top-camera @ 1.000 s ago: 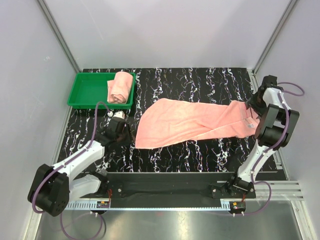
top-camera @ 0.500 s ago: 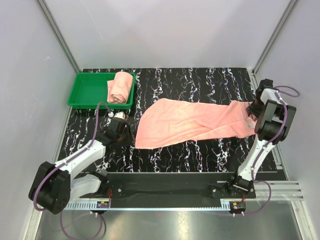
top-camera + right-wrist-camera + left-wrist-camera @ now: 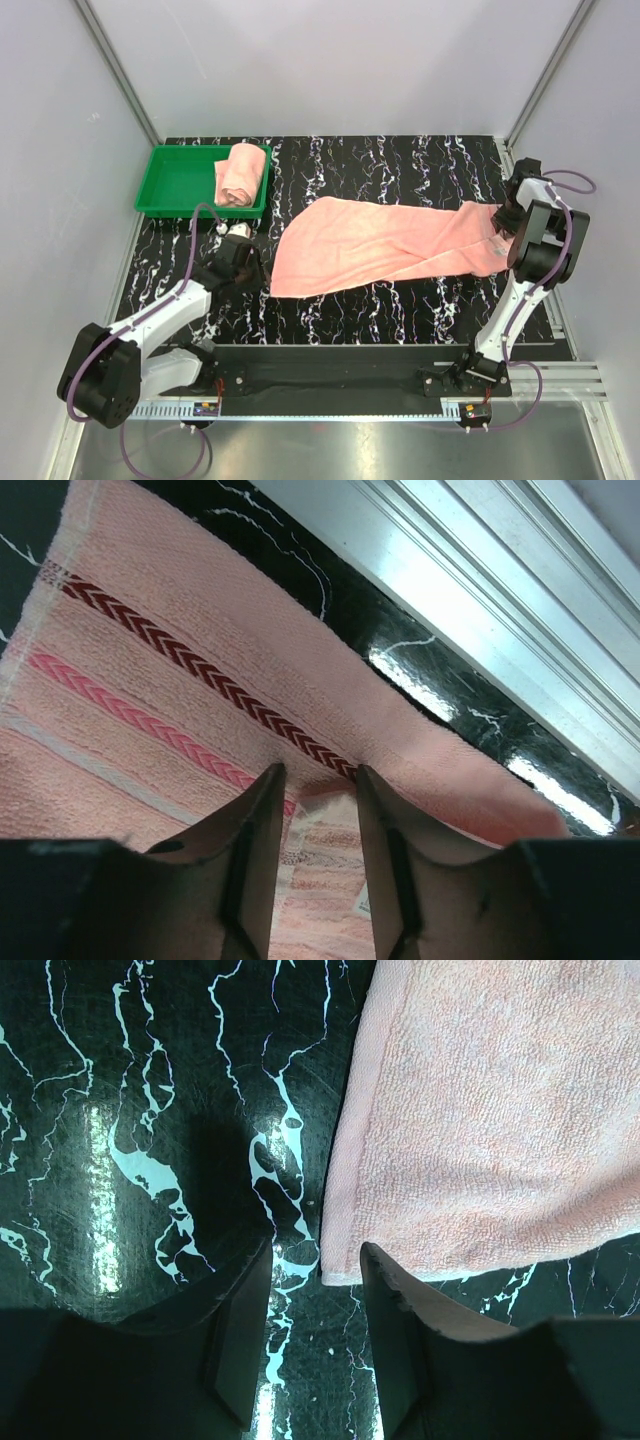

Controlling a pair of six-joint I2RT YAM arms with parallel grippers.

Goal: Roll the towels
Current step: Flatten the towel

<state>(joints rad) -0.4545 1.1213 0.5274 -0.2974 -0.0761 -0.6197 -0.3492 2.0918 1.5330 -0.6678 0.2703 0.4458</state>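
Observation:
One salmon-pink towel [image 3: 385, 245] lies spread flat across the black marbled table [image 3: 380, 165]. A second towel [image 3: 242, 174] sits rolled in the green tray [image 3: 175, 185]. My left gripper [image 3: 252, 268] is open and low at the flat towel's near left corner. In the left wrist view the gripper [image 3: 315, 1250] has that corner [image 3: 345, 1265] just ahead of its right finger, with bare table between the jaws. My right gripper [image 3: 503, 215] is open at the towel's far right end. In the right wrist view its fingertips [image 3: 314, 772] rest at a folded hem beside the dark red stripe [image 3: 200, 670].
An aluminium rail [image 3: 480, 600] runs along the table's right edge, close behind the right gripper. Grey walls and frame posts [image 3: 120, 70] enclose the table. The tray stands at the back left corner.
The right arm has shifted slightly, its wrist settling lower over the towel's right end. The left arm and both towels have stayed put.

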